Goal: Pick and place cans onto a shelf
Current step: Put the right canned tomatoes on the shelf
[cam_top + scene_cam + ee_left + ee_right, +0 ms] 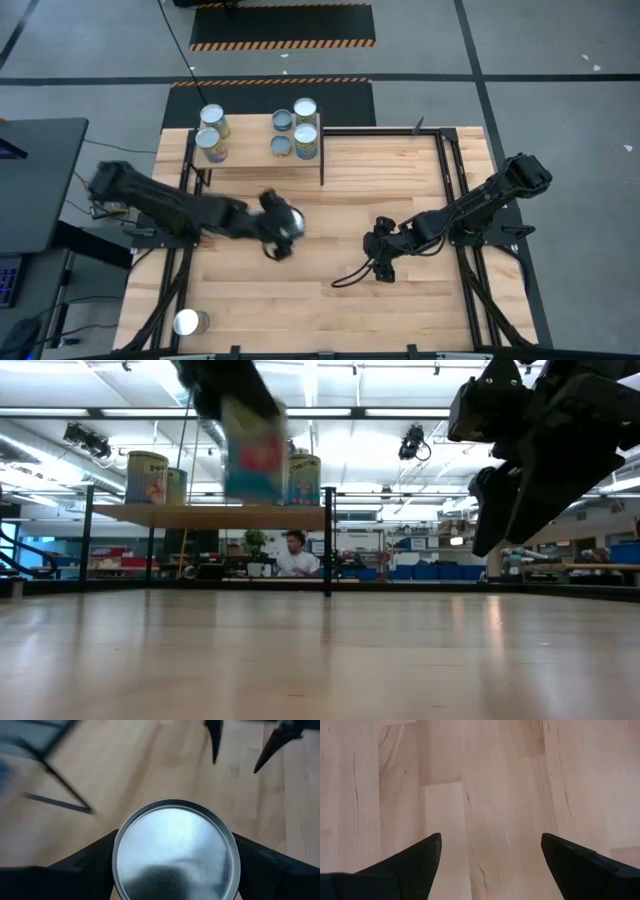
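My left gripper (pixel 283 228) is shut on a can (pixel 175 852) with a shiny silver top, over the middle of the table in front of the shelf (pixel 262 152). The low view shows this can (pixel 253 450) well above the tabletop. Several more cans (pixel 306 140) stand upright on the shelf board. Another can (pixel 187 322) rests on the table near its front left corner. To the right of centre, my right gripper (pixel 490 855) is open above bare wood with nothing between its fingers. My left gripper pinches the can between its two fingers (pixel 90 865), on opposite sides of the wall by the top rim (pixel 116 862). The fingers come slanting down from the table's left. The can is lifted clear of the table, roughly upright, with its silver top up.
The shelf's thin black legs (pixel 322 170) stand on the far part of the table. Black frame rails (pixel 450 170) run along the table's left and right sides. A person (pixel 295 555) sits in the room beyond the table. Bare wood lies between the two grippers.
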Tool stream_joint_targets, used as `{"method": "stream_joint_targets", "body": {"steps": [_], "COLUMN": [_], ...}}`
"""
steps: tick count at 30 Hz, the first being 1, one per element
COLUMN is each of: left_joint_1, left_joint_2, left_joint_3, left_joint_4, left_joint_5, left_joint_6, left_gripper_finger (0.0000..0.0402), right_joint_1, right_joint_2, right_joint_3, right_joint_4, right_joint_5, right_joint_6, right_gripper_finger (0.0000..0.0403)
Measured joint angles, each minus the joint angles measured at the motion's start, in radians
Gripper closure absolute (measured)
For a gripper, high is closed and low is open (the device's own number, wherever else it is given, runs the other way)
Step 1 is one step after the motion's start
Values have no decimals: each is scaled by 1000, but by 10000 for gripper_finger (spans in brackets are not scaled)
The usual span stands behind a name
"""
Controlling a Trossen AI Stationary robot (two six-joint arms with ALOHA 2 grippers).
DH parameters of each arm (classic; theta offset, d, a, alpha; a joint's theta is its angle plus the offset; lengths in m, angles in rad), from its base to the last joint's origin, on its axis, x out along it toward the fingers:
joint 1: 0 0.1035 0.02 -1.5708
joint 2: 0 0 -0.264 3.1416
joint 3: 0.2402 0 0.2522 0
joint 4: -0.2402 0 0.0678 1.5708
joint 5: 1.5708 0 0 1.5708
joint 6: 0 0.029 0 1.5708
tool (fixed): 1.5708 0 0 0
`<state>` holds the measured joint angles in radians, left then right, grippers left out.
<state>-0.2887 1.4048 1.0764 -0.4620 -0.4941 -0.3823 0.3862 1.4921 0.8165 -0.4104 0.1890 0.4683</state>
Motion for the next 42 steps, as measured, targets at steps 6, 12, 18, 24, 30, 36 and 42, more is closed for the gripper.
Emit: {"method": "stream_joint_targets", "body": {"steps": [6, 12, 18, 24, 30, 36, 42], "left_joint_1": [129, 418, 754, 995, 1099, 1103, 1141], "left_joint_2": [-248, -381, -380, -270, -146, -65, 1], "left_joint_3": [116, 138, 165, 299, 336, 337, 337], "left_joint_4": [-280, -355, -375, -439, -465, -459, -445], "left_joint_5": [71, 351, 540, 698, 686, 598, 694], "left_joint_6": [235, 552, 782, 888, 857, 910, 975], "left_gripper_finger": [85, 85, 85, 85, 85, 85, 83], "right_joint_1": [-13, -75, -154, -230, -262, -264, -264], "right_joint_2": [0, 0, 0, 0, -6, -19, -28], "right_joint_3": [0, 2, 78, 184, 217, 217, 216], "right_joint_4": [47, 166, 167, 76, -6, -106, -132], "right_joint_5": [1, 4, 7, -3, 11, 11, -13], "right_joint_6": [-23, -108, -206, -340, -402, -378, -383], "right_gripper_finger": [53, 53, 53, 53, 53, 53, 53]}}
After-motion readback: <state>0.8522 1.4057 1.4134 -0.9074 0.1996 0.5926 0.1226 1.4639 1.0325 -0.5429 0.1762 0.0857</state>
